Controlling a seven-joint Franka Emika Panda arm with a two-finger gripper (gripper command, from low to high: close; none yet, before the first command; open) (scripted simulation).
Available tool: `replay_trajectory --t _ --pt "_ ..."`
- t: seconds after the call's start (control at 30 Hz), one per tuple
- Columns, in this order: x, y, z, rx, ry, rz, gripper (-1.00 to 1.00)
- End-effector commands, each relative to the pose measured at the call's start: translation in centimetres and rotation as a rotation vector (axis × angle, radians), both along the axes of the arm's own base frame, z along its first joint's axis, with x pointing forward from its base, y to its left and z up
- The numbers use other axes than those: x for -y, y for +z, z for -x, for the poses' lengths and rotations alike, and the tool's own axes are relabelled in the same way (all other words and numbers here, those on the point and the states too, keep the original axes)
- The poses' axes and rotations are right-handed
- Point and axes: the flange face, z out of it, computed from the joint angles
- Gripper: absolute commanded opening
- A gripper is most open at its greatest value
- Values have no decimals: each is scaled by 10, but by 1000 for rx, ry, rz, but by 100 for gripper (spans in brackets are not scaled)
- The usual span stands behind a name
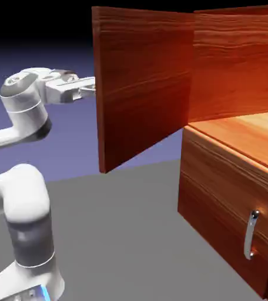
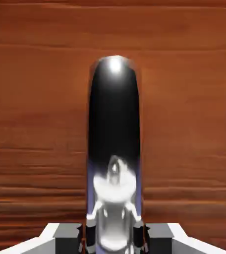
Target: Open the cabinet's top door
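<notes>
Reddish-brown wood fills the hand view, where the claw (image 2: 113,237) pinches the silver handle (image 2: 115,144), whose long bar runs straight away from the fingertips (image 2: 140,238). In the exterior view the top door (image 1: 142,82) stands swung well out from the cabinet (image 1: 236,176), edge toward the arm, with the claw (image 1: 91,88) at its outer face. Any further swing turns on the hinge side lying to the right, away from the claw. Below sits the shorter panel with its smaller handle (image 1: 251,234); the grey surface (image 1: 119,235) shows nothing in the way.

White arm folded, forearm level, wrist bent toward exterior view's right; end effector (image 1: 91,88) clamped, fingers (image 2: 85,237) horizontal.
</notes>
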Motion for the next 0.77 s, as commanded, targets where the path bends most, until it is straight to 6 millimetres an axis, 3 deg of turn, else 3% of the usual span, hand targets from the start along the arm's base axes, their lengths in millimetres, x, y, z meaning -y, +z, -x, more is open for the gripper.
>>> replay_trajectory --t 0.0,0.33,0.7,0.73 --pt "-9 0 2 0 -22 0 -100" --pt "-124 0 11 0 -276 0 -100" --pt "-231 0 -7 0 -514 0 -100" --pt "-231 0 -7 0 -514 0 100"
